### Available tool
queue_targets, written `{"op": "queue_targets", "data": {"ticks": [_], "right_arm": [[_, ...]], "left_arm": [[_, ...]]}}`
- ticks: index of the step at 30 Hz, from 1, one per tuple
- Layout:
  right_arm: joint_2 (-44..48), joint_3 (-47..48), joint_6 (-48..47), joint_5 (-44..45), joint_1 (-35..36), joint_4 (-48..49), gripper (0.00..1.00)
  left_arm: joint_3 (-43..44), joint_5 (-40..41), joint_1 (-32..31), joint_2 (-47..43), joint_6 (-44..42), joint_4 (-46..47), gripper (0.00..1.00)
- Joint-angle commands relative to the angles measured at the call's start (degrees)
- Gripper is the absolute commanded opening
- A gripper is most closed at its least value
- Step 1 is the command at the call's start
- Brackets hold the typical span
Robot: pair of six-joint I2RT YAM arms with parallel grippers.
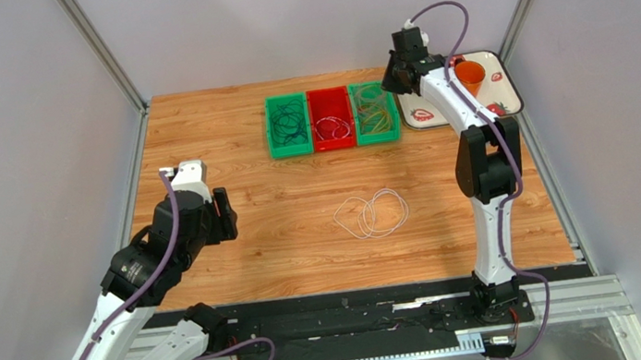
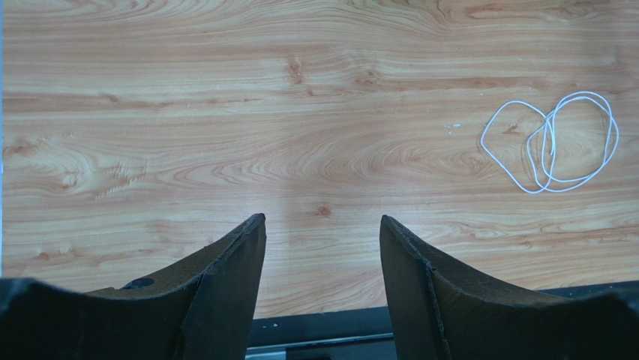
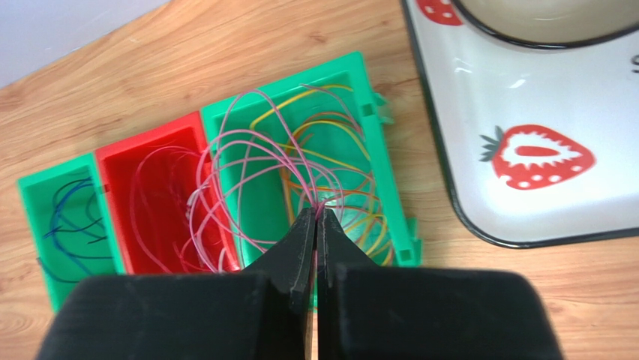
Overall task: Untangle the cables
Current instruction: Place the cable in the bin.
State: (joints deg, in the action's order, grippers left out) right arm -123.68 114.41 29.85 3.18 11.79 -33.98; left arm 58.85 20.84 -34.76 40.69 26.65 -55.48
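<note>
Over the green bin at one o'clock, the right gripper pinches pink cables tight, probably to draw them off the yellow cables beneath (they overlap); at nine o'clock the left gripper hovers spread and empty, white cables lying near the centre of the table

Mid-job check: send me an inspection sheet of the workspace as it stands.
Surface: wooden table, nothing spilled seen.
Job's things: white cable loops loose on the table; dark cables in left green bin, pale cables in red bin, yellow and orange cables in right green bin.
Clutter: strawberry tray with orange cup, far right corner.
Grippers: left gripper open, empty, above bare wood; right gripper shut on pink cables over the right green bin.
Cables: hoses run along both arms.
Surroundings: grey walls on three sides.
</note>
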Motion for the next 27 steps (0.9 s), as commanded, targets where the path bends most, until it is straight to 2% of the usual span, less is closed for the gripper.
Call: {"op": "queue_targets", "data": {"ticks": [1,8,15,27], "right_arm": [[2.2,-0.2,-2.2,4.5,0.3,1.0,0.0],[-0.2,2.6,-3.0,8.3,1.2,-2.0,0.0],[-4.5,6.7,-2.6,8.5,3.0,-2.8,0.0],[-9.8,8.1,-2.2,8.7,3.1,-3.0,0.0]], "left_arm": [[-0.1,-0.4,0.3,0.1,-0.9,1.5,0.66],[-0.1,-0.5,0.3,0.2,-0.9,1.6,0.66],[-0.1,-0.4,0.3,0.1,-0.8,1.5,0.66],[-0.1,-0.4,0.4,0.1,-0.8,1.5,0.66]]}}
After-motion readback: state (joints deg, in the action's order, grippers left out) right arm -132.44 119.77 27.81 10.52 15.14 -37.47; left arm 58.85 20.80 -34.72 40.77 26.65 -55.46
